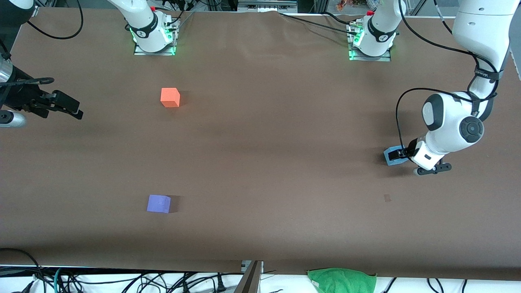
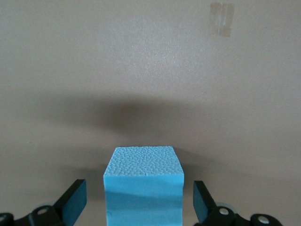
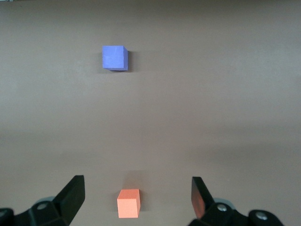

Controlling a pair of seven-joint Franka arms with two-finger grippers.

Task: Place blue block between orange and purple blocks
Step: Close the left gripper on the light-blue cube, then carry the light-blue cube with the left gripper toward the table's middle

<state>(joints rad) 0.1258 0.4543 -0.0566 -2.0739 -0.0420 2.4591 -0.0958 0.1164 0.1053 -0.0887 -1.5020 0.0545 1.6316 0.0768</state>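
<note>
The blue block (image 1: 392, 157) lies on the brown table toward the left arm's end. My left gripper (image 1: 401, 154) is low around it and open. In the left wrist view the blue block (image 2: 143, 188) stands between the fingers (image 2: 75, 200) with a gap on each side. The orange block (image 1: 170, 97) sits toward the right arm's end. The purple block (image 1: 158, 203) lies nearer to the front camera than the orange one. My right gripper (image 1: 67, 106) hangs open over the table's edge at the right arm's end, holding nothing. Its wrist view shows the orange block (image 3: 128, 203) and the purple block (image 3: 114, 58).
A small tape mark (image 1: 387, 198) is on the table a little nearer to the front camera than the blue block. A green cloth (image 1: 342, 280) and cables (image 1: 163, 280) lie off the table's front edge. Both arm bases (image 1: 154, 36) stand along the back edge.
</note>
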